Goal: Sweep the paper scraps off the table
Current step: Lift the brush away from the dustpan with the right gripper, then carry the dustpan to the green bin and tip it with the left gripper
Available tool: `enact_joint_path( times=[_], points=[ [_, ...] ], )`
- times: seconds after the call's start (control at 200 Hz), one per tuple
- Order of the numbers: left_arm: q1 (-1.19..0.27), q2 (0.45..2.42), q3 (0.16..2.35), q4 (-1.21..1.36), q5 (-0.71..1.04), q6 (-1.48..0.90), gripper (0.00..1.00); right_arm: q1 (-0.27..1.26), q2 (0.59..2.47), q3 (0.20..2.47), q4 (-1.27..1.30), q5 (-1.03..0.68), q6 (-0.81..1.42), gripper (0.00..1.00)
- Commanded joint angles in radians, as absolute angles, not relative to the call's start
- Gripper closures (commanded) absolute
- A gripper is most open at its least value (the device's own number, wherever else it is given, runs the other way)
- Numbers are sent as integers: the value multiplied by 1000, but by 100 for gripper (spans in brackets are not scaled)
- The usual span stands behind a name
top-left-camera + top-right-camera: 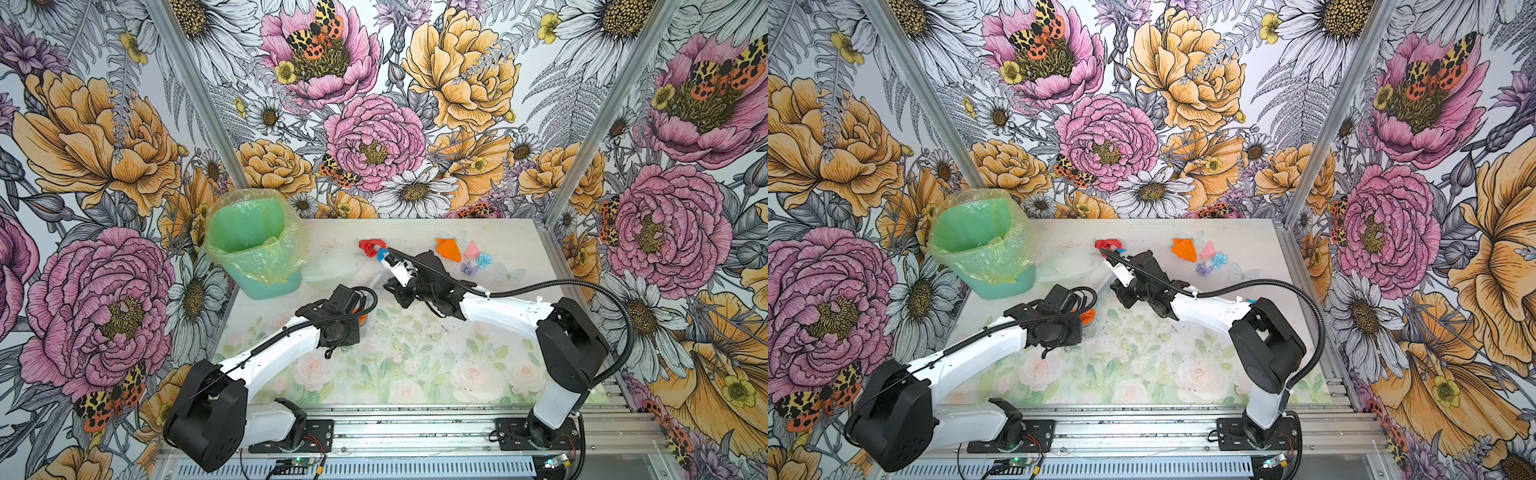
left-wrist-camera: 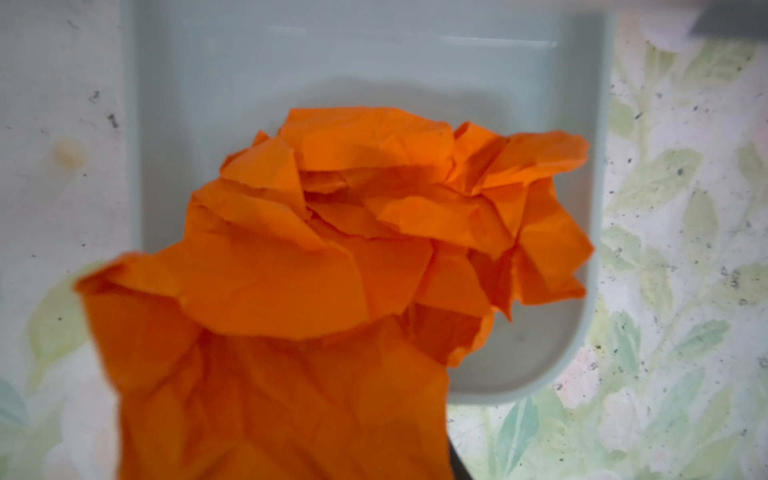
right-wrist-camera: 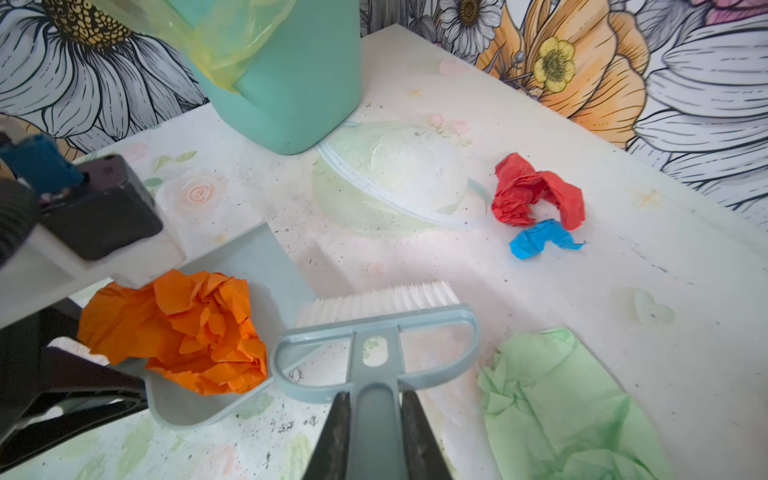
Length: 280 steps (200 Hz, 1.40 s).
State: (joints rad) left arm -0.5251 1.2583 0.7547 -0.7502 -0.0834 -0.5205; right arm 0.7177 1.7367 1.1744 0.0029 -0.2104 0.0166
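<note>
Though the arms hide part of it, the whitish rose-printed table (image 1: 415, 357) carries eight crumpled paper scraps (image 1: 1207, 250) in all. Six lie singly by colour: a red wad (image 1: 371, 247), a bright blue wad (image 1: 380, 254), a pale green wad (image 3: 569, 407), a pink wad (image 1: 471, 250), a light blue wad (image 1: 484, 260) and a lilac wad (image 1: 470, 269). The other two are orange.

There is one grey-blue plastic dustpan (image 3: 259, 257), one grey hand brush (image 3: 374, 328) with white bristles, and one green bin (image 1: 253, 249) lined with a yellowish bag at the far left.

The left arm bends up from its near-left base and stretches right and far to mid-table. The left gripper (image 3: 139, 401) has its dark fingers (image 3: 95, 386) closed on the dustpan's near end. The right arm reaches low from the near right, leftward across the middle, and the right gripper (image 3: 376, 395) is clamped on the brush's handle.

One orange wad (image 2: 332, 249) lies in the dustpan, just beside the bristles and ahead of the left fingers. The red and bright blue wads sit just beside each other, beyond the bristles toward the far wall. The pale green wad lies just beside the right fingers (image 3: 340, 432). The second orange wad (image 1: 449, 250) clusters with the pink, light blue and lilac ones at the far right, well apart from both grippers.
</note>
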Motion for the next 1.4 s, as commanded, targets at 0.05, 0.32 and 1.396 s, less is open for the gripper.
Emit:
enact_joint_path(
  times=[0.05,0.32,1.396],
  points=[
    [-521,1202,750,-724,-110,-519,95,680,1631,1192,55,-244,49,100],
    [-521,1171,829,-782,-115,-496,95,618,1487,1141,55,-205,36,100],
    [-400,1290,1348,-973,-105,-232,95,523,1275,953,27,-153,55,100]
  ],
)
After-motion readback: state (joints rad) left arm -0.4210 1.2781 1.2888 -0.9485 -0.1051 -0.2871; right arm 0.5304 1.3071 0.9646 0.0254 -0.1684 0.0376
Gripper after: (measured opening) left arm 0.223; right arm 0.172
